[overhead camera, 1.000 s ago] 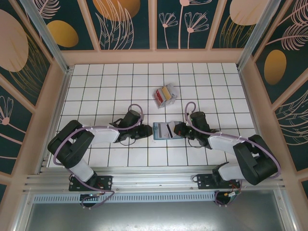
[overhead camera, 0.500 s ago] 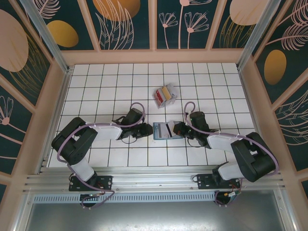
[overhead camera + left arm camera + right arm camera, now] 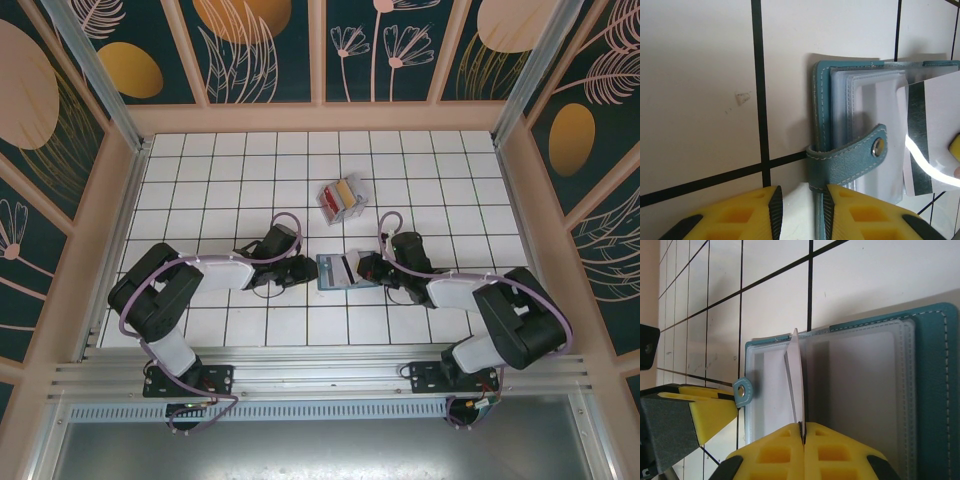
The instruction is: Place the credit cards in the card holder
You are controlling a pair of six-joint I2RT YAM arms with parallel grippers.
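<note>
The left gripper is low on the table, at the left edge of the card holder. Its yellow fingers have a small gap between them. The holder's blue strap runs down into that gap, next to one finger. It is not squeezing tight. It came in close a moment ago and has stayed put since.

The right gripper is pinched tight on a white card. The card is held at a slant over the clear pocket pages. This gripper has slid a little to the left, so the card now reaches further over the open holder. I think the card is being lined up with a pocket. I cannot tell if its edge is inside one yet.

The holder lies open and flat on the white tiles, between the two grippers.

Farther back, well apart from the arms, lie the other credit cards, red and yellow. They look like they sit in a small clear box, and they are waiting their turn.

The white card has a dark stripe along it. The strap has a round metal snap. No words or names can be read on anything.
</note>
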